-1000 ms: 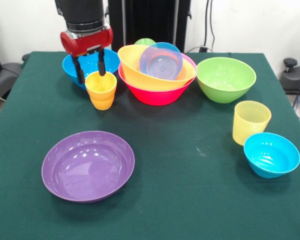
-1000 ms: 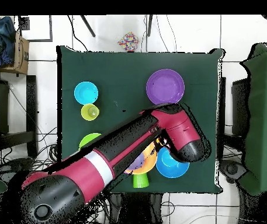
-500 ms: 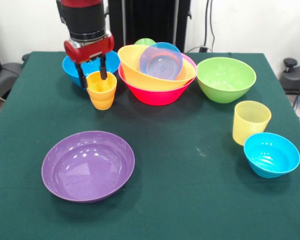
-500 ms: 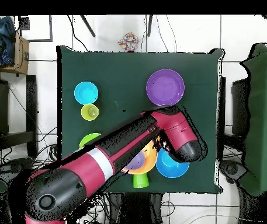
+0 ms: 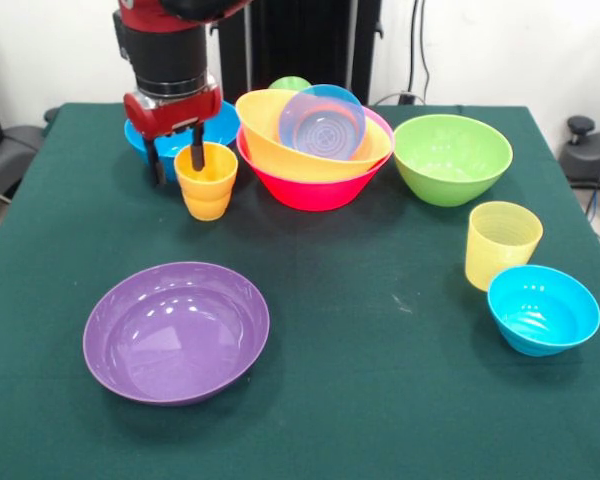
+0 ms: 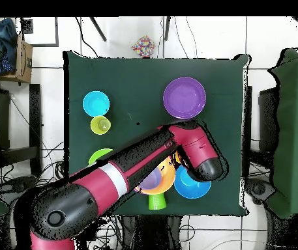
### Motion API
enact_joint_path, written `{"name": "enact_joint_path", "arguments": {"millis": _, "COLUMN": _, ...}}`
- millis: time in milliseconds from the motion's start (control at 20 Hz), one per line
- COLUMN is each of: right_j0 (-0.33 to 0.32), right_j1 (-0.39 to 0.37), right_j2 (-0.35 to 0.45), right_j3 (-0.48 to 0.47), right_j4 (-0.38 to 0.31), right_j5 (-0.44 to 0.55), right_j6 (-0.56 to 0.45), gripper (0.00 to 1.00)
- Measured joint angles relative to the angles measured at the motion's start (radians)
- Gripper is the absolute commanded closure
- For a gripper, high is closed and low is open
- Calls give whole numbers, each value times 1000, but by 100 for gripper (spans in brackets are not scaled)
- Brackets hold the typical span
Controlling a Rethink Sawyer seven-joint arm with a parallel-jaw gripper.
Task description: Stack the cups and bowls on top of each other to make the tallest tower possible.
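My gripper (image 5: 177, 156) is open and straddles the left wall of the yellow-orange cup (image 5: 206, 180). One finger (image 5: 197, 156) dips inside the cup and the other hangs outside on its left. The tower stands just to the right: a pink bowl (image 5: 310, 186) holds the large orange bowl (image 5: 270, 125), with a small blue bowl (image 5: 322, 122) tilted inside. A green cup (image 5: 290, 84) peeks out behind it. In the overhead view the arm (image 6: 145, 163) hides the gripper and the cup.
A medium blue bowl (image 5: 138, 132) sits behind the gripper. The purple bowl (image 5: 176, 330) lies at the front left and the green bowl (image 5: 452, 158) to the right of the tower. The ribbed pale yellow cup (image 5: 502, 243) and a small blue bowl (image 5: 542, 308) stand at the right.
The gripper has come down and shifted slightly, so one finger now sits inside the yellow-orange cup. The cup has nudged a little to the right.
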Motion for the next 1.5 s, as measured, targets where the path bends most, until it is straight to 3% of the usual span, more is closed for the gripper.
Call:
{"name": "enact_joint_path", "arguments": {"millis": 750, "right_j0": 0, "right_j1": 56, "right_j2": 1, "right_j3": -7, "right_j4": 65, "right_j5": 51, "right_j6": 0, "gripper": 0}}
{"name": "enact_joint_path", "arguments": {"millis": 800, "right_j0": 0, "right_j1": 57, "right_j2": 2, "right_j3": -7, "right_j4": 79, "right_j5": 49, "right_j6": 0, "gripper": 100}}
{"name": "enact_joint_path", "arguments": {"millis": 1500, "right_j0": 7, "right_j1": 48, "right_j2": 2, "right_j3": -7, "right_j4": 64, "right_j5": 45, "right_j6": 0, "gripper": 100}}
